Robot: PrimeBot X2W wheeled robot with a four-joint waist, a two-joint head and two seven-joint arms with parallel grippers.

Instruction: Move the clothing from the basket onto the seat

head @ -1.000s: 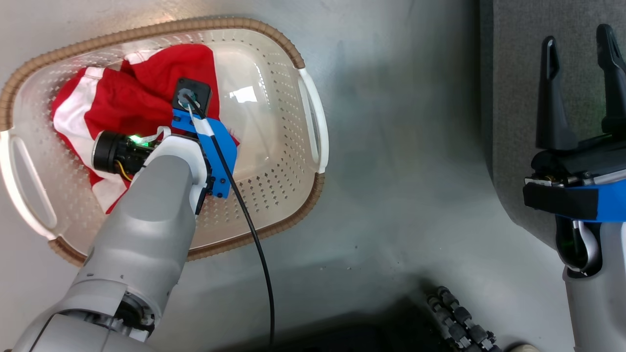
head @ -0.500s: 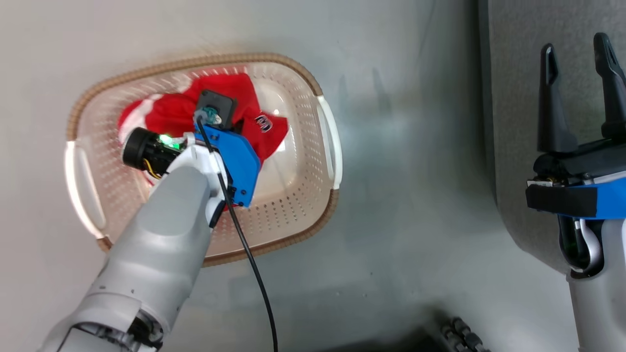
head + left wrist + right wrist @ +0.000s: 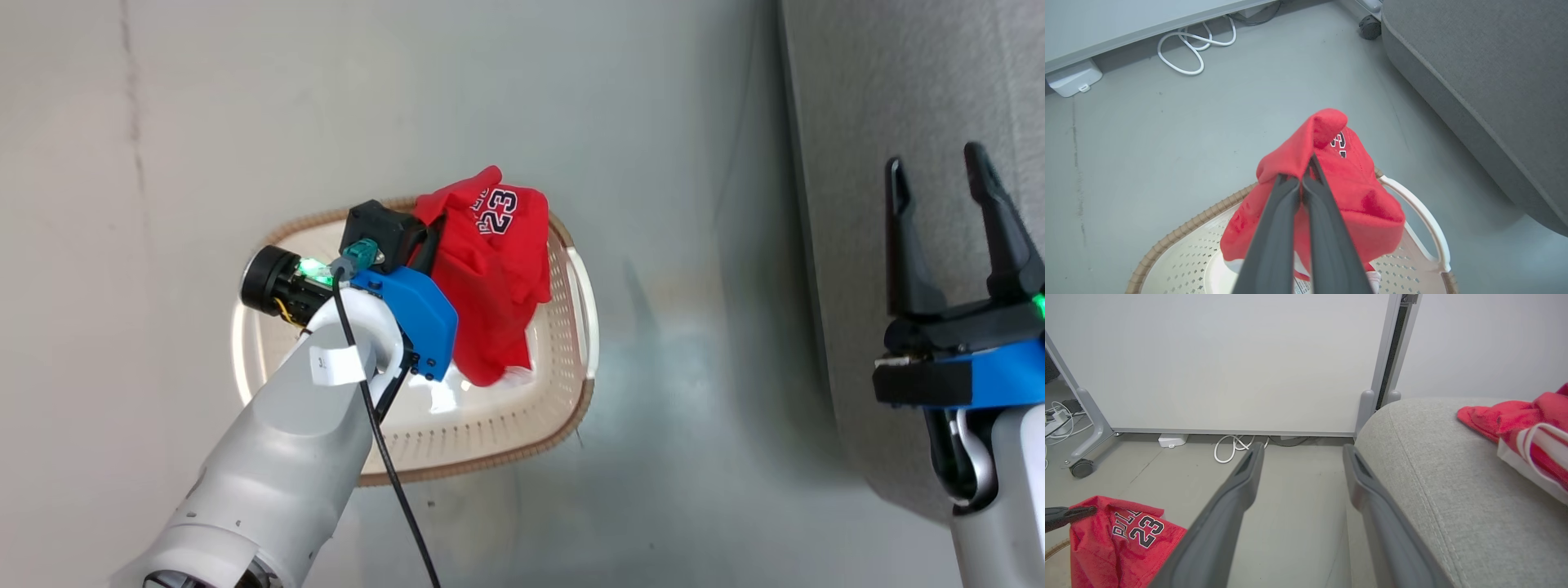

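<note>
Grey floor (image 3: 653,122), one basket (image 3: 473,433), one seat (image 3: 898,82), left fingers (image 3: 1274,228) gripping one red garment (image 3: 490,278), right fingers (image 3: 902,245) spread

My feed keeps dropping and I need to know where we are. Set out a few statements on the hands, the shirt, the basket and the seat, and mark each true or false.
1. The left hand is shut on a red shirt. True.
2. The shirt lies flat on the bottom of the basket. False: it hangs from the left hand, bunched, over the basket.
3. The right hand grips a garment. False: it is open and empty, by the edge of the seat.
4. A red and white garment lies on the seat. True.
</note>
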